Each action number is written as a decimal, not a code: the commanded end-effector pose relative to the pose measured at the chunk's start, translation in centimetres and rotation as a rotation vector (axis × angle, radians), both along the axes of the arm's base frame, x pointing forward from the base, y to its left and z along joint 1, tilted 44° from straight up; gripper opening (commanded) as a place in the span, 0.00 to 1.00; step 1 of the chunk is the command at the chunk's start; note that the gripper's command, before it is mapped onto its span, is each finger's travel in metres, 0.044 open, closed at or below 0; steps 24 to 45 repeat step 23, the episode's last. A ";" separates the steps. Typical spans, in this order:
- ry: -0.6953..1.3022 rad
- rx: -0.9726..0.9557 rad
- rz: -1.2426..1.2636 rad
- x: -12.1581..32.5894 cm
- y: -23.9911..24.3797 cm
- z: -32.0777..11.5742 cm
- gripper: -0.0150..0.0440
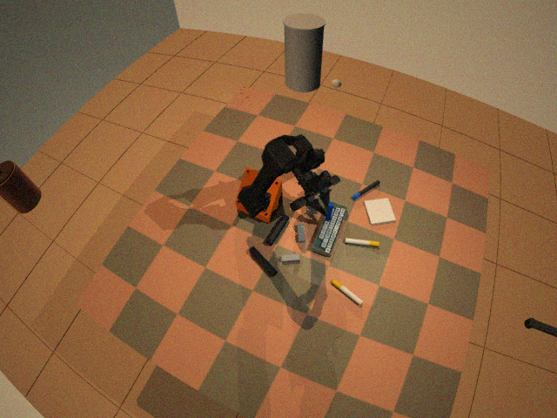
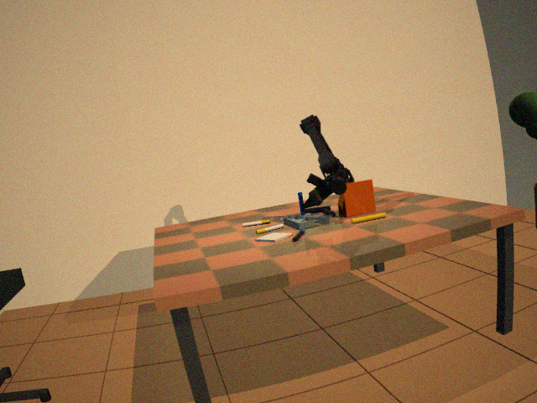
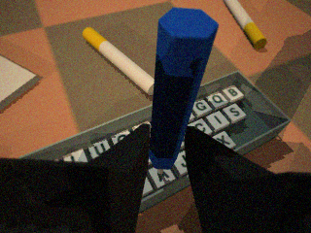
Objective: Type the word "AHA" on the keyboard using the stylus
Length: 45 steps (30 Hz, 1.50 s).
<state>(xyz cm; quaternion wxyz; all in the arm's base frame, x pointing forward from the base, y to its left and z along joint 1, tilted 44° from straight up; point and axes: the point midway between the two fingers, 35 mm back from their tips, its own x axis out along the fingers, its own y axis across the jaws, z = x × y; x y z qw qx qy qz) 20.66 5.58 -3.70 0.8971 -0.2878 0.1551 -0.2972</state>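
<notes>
A blue hexagonal stylus (image 1: 330, 210) (image 2: 300, 201) (image 3: 181, 83) stands nearly upright between the fingers of my gripper (image 3: 167, 133), which is shut on it. The keyboard (image 1: 322, 252) (image 3: 264, 114) lies under the gripper as a dark grey-green tray with white lettered keys; it also shows in the exterior view (image 2: 293, 223). In the wrist view the stylus's thin tip meets the A key (image 3: 164, 178), just left of the J key. How far that key is pressed cannot be told. The fingers and stylus cover several keys, and I cannot make out the H key.
Two white-and-yellow markers (image 1: 361, 242) (image 1: 346, 292) and a white notepad (image 1: 379, 211) lie beyond the keyboard. A blue-and-black pen (image 1: 365, 190) lies near the notepad. Grey blocks (image 1: 300, 233) (image 1: 290, 259) and black bars (image 1: 276, 230) (image 1: 262, 260) lie on the keyboard's arm-base side.
</notes>
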 end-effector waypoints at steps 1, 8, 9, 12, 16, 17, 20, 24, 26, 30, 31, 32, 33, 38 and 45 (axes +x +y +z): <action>0.004 -0.009 0.003 0.0 0.0 0.0 0.39; 0.005 -0.007 0.004 0.0 1.2 1.2 0.39; 0.005 -0.007 0.004 0.0 1.4 1.4 0.39; 0.004 -0.008 0.003 0.0 2.2 2.3 0.39; 0.003 -0.009 0.003 0.0 2.5 2.7 0.39; 0.003 -0.009 0.003 0.0 2.5 2.7 0.39; 0.009 -0.023 0.007 0.0 2.3 2.5 0.39; 0.009 -0.023 0.007 0.0 2.3 2.5 0.39; 0.009 -0.023 0.007 0.0 2.3 2.5 0.39; 0.009 -0.023 0.007 0.0 2.3 2.5 0.39; 0.009 -0.023 0.007 0.0 2.3 2.5 0.39; 0.009 -0.023 0.007 0.0 2.3 2.5 0.39; 0.009 -0.023 0.007 0.0 2.3 2.5 0.39; 0.009 -0.023 0.007 0.0 2.3 2.5 0.39; 0.009 -0.023 0.007 0.0 2.3 2.5 0.39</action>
